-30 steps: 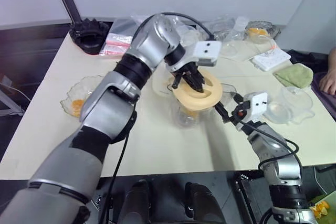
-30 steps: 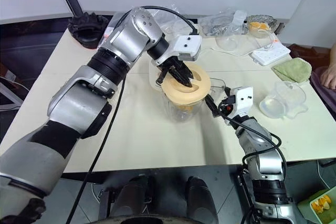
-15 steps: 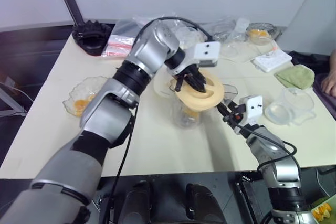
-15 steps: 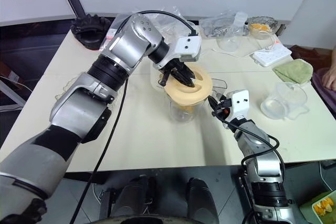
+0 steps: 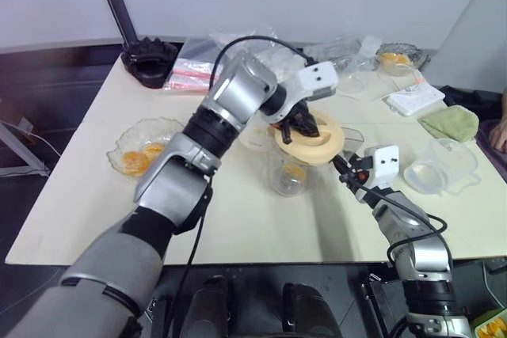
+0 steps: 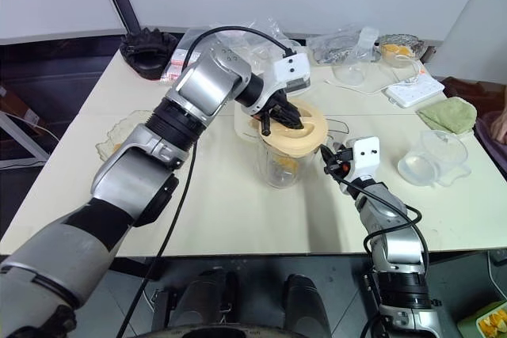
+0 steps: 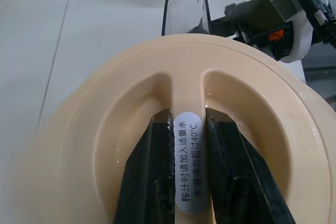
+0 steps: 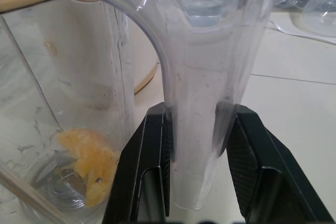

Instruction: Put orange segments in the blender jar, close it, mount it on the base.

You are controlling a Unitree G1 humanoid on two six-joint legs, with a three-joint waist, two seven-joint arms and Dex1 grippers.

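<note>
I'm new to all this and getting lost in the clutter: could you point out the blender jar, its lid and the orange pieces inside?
blender jar (image 8: 199, 77), right wrist view, on its clear handle.
lid (image 7: 273, 129), left wrist view, on its cream top face.
orange segments (image 8: 86, 158), right wrist view, on the pulp by the blade.

Left arm reaches across toward centre, wrist bent, left gripper (image 6: 283, 119) angled downward and toward robot's right. Its two black fingers (image 7: 152, 182) pinch central ridge of lid (image 7: 94, 129), one pad each side. Right arm low and forward, right gripper (image 8: 194, 145) about level. Its fingers (image 8: 144, 166) close on clear handle of blender jar (image 8: 210, 51), pads apparently touching both sides. Arms near each other, apart.
</note>
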